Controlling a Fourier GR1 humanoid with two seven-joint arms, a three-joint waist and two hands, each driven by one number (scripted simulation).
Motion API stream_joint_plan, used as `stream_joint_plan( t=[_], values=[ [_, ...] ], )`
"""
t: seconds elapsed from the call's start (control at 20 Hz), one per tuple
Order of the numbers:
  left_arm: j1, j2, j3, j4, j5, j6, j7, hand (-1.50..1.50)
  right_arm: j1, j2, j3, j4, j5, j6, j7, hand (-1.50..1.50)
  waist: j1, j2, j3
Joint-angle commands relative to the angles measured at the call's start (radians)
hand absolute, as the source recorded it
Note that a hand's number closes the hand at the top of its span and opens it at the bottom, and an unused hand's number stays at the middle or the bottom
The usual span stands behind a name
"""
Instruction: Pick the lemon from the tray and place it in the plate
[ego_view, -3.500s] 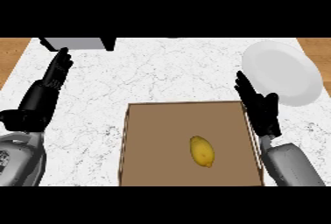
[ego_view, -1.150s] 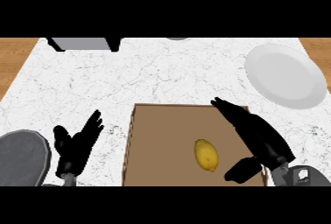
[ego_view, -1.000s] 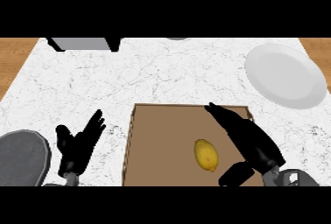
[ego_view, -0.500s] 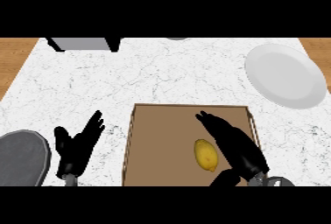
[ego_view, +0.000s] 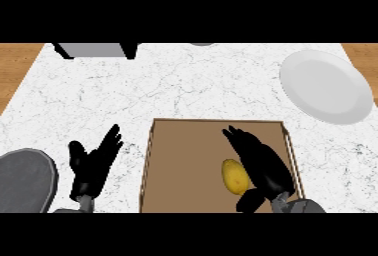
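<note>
The lemon (ego_view: 235, 176) lies inside the brown tray (ego_view: 177, 165), toward the tray's near right part, resting on the tray floor. The right hand (ego_view: 260, 162) stretches over the tray just to the right of the lemon, its fingers straight and close together, the thumb reaching below the lemon; it does not hold the fruit. The left hand (ego_view: 91, 165) is held open above the white marble bench (ego_view: 184, 85) to the left of the tray, fingers up. The white plate (ego_view: 327, 86) sits beyond the tray's far right corner, well apart from the lemon.
</note>
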Motion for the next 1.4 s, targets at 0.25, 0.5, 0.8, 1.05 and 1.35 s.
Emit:
stream_joint_plan(
  t=[0.25, 0.5, 0.8, 1.05, 1.35],
  values=[
    [-0.017, -0.021, 0.039, -0.002, -0.013, -0.026, 0.026, 0.0, -0.042, 0.107, -0.006, 0.227, 0.109, -0.026, -0.084, -1.5, 0.002, 0.001, 0.0],
    [0.034, -0.021, 0.029, -0.072, -0.009, -0.032, 0.045, 0.0, -0.072, 0.045, 0.023, 0.222, 0.144, 0.045, -0.146, 1.5, 0.005, 0.0, 0.0],
    [0.051, -0.001, 0.064, -0.067, -0.011, -0.091, 0.026, 0.0, 0.02, 0.064, 0.031, 0.179, 0.238, -0.023, -0.185, 1.5, 0.0, 0.0, 0.0],
    [-0.034, -0.068, 0.048, 0.028, -0.064, -0.025, -0.004, 0.0, -0.058, 0.091, -0.018, 0.205, 0.272, -0.11, -0.24, 1.5, -0.002, 0.0, 0.0],
    [0.077, -0.031, 0.061, -0.035, -0.037, -0.066, -0.019, 0.0, 0.337, -0.252, -0.064, -0.062, 0.126, -0.267, -0.647, 1.5, -0.025, -0.007, 0.001]
  ],
)
